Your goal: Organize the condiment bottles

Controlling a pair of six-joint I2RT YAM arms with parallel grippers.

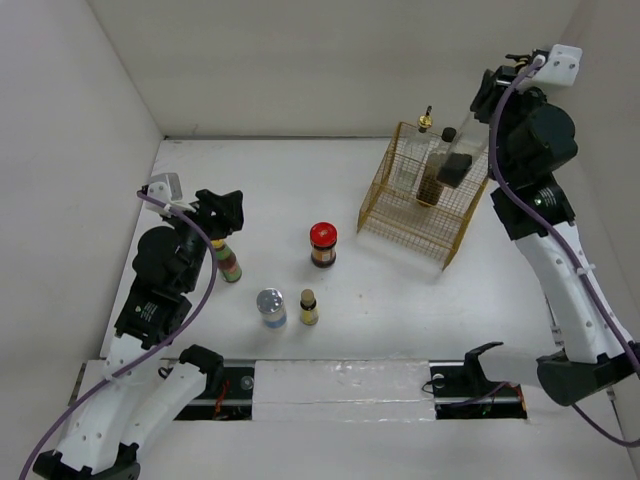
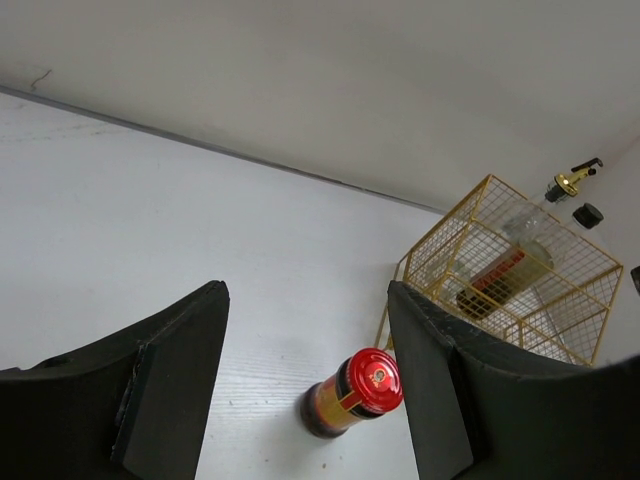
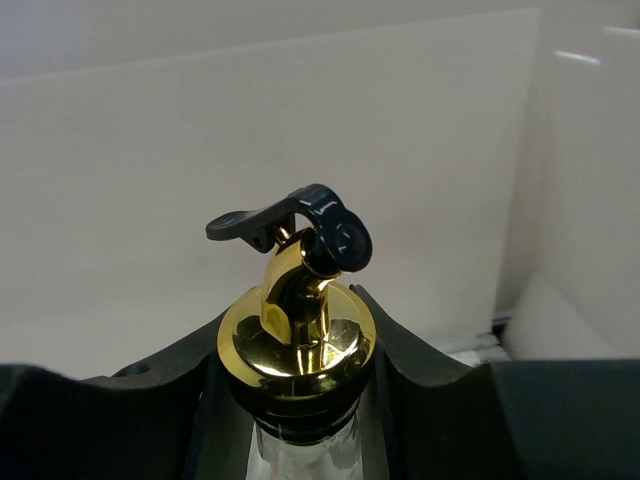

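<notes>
Two fingers of the right gripper pinch the neck of a gold-spouted bottle, held tilted in the air above the gold wire basket at far right, which holds its twin. At near left, the left gripper, jaws apart and empty, is held high above the colourful-labelled bottle, the arm nearer the four bottles outside.

You'll see a red-lidded jar, a yellow bottle, a silver-lidded jar with a seemingly blue label, a gold wire basket, and a gold-spouted bottle tipped black, all over a white surface.
</notes>
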